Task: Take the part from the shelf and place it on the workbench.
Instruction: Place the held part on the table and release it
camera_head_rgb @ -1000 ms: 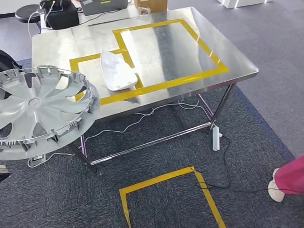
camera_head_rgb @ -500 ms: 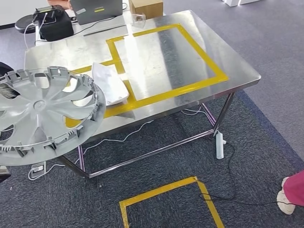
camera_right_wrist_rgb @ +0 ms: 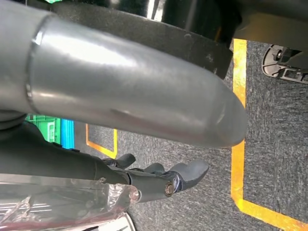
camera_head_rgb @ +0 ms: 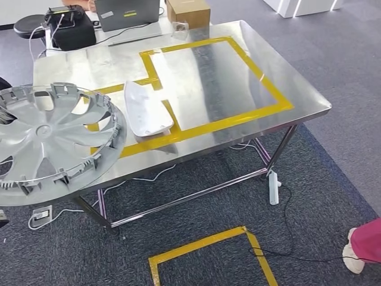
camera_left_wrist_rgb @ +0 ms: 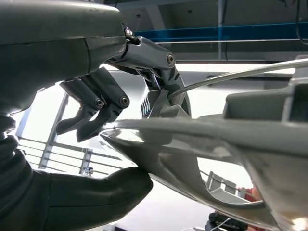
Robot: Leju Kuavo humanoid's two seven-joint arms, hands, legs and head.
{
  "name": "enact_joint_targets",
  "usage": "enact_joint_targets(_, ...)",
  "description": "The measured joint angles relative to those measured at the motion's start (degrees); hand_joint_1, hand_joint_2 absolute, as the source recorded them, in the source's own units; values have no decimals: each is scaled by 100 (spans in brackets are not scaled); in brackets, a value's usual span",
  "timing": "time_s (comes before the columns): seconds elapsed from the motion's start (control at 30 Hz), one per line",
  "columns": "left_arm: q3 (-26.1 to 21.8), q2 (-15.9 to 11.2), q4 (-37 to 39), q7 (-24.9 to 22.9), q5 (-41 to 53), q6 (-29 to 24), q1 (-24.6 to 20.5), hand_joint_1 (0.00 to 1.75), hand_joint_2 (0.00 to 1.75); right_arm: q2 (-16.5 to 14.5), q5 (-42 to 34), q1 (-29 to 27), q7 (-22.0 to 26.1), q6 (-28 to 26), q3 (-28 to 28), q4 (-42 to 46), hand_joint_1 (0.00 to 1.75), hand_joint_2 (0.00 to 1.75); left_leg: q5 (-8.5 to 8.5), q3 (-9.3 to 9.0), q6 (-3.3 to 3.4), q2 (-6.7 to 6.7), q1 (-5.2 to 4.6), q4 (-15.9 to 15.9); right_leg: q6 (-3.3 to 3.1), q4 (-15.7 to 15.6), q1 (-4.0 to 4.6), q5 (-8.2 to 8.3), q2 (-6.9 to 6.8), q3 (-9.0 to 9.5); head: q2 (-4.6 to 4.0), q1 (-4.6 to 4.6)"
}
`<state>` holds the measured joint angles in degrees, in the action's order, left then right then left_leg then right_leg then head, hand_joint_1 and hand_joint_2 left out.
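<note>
Here the left robot hand (camera_left_wrist_rgb: 109,110) grips the silver wheel cover (camera_head_rgb: 49,140) by its rim, beside the workbench (camera_head_rgb: 215,89).

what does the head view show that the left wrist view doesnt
Head view alone: the steel workbench with yellow tape outlines, a white part lying on it, a cardboard box and a laptop at its far edge, and the taped square on the carpet. Left wrist view alone: the left hand, its fingers above and its thumb below the rim of the part it grips. Both share the silver wheel cover, partly cut off at the left edge from the head, close up from the wrist.
</note>
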<state>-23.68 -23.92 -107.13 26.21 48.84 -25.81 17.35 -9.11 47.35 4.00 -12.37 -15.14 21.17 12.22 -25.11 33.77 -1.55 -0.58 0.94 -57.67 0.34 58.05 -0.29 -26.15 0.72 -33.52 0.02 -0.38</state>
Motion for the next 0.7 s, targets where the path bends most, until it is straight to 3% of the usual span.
enact_joint_targets(0.17,-40,3,24,15,-27,4,0,175,175,-17,-12,0,0,11,3,0,0,0,-20,1,84,-2,-39,-11,288,-87,-49,62,1,89,0,-4)
enact_joint_targets(0.33,-72,1,25,15,-32,4,0,175,175,-34,-13,7,0,15,4,1,0,0,-12,-38,199,26,-45,50,421,-28,-83,-7,-5,55,0,-1)
enact_joint_targets(0.4,-88,3,25,21,-33,6,-1,175,175,-36,-13,10,1,16,5,2,0,0,3,-79,251,73,-21,99,412,465,-75,-272,-19,-187,0,13)
enact_joint_targets(0.47,-93,8,26,44,-34,11,-1,175,175,-36,-12,10,2,17,8,2,0,0,-8,-85,267,115,-28,100,389,1265,-69,-614,-23,-593,0,21)
enact_joint_targets(0.5,-93,12,28,61,-34,15,-1,175,175,-36,-12,7,1,19,9,2,0,0,-16,-89,262,135,-32,98,382,1543,-68,-688,-24,-747,0,19)
enact_joint_targets(0.53,-94,18,31,79,-34,18,-2,175,175,-36,-10,3,-1,21,9,2,0,0,-26,-98,251,151,-34,96,373,1622,-66,-658,-26,-803,0,20)
enact_joint_targets(0.57,-96,27,34,95,-34,22,-2,175,175,-36,-6,0,-2,23,9,2,0,0,-40,-114,232,161,-33,93,360,1465,-66,-518,-32,-738,0,19)
enact_joint_targets(0.63,-104,44,40,115,-36,32,-5,175,175,-36,3,2,-4,26,9,2,0,0,-76,-160,173,177,-28,85,330,716,-61,-148,-75,-361,0,19)
enact_joint_targets(0.7,-114,51,43,119,-37,46,-15,175,175,-37,10,16,-2,25,9,2,0,0,-108,-176,105,189,-41,57,298,161,-52,19,-111,-59,0,14)
